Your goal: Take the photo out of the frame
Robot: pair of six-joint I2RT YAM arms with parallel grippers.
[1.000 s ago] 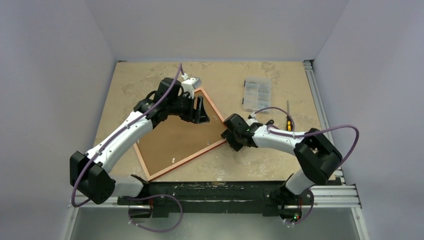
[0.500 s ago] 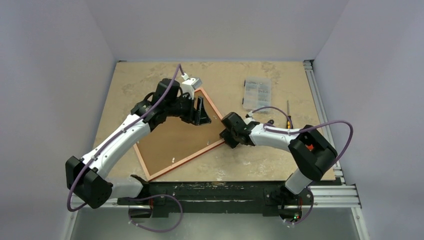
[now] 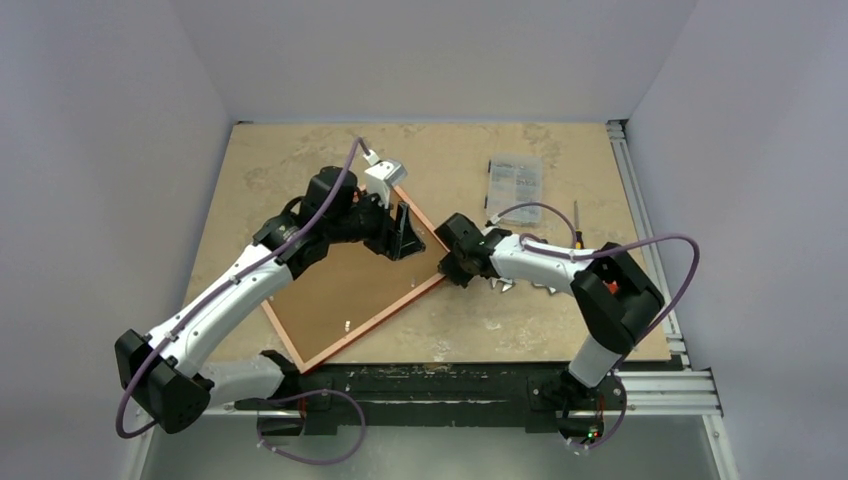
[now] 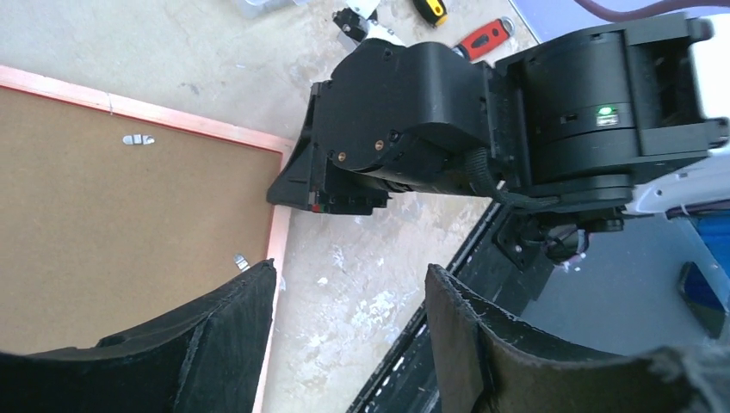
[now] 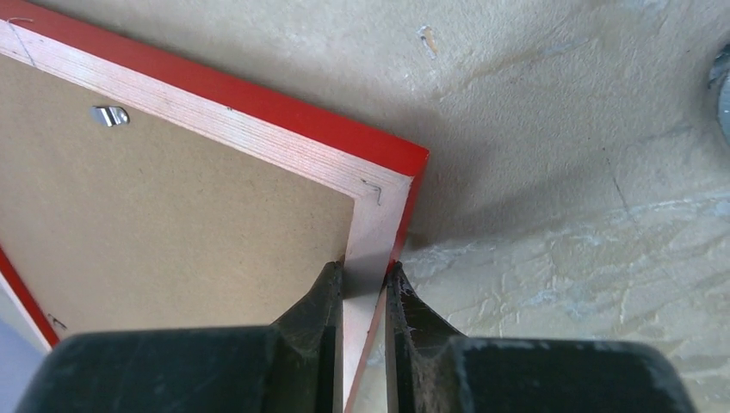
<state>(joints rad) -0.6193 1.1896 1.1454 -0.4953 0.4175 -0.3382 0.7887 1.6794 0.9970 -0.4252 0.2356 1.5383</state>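
Pinching the frame (image 5: 258,120) by its pale back rail, just below its corner, with the right gripper (image 5: 361,280). Lying face down at centre of the top view, photo (image 3: 340,285) board-side up inside it. Hovering nearby with the left gripper (image 4: 349,284) spread open over the same edge.

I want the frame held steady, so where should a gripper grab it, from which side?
Grip the frame by its narrow rail beside a corner, from outside, a finger each side: it lies back up, so only the rail would fit.
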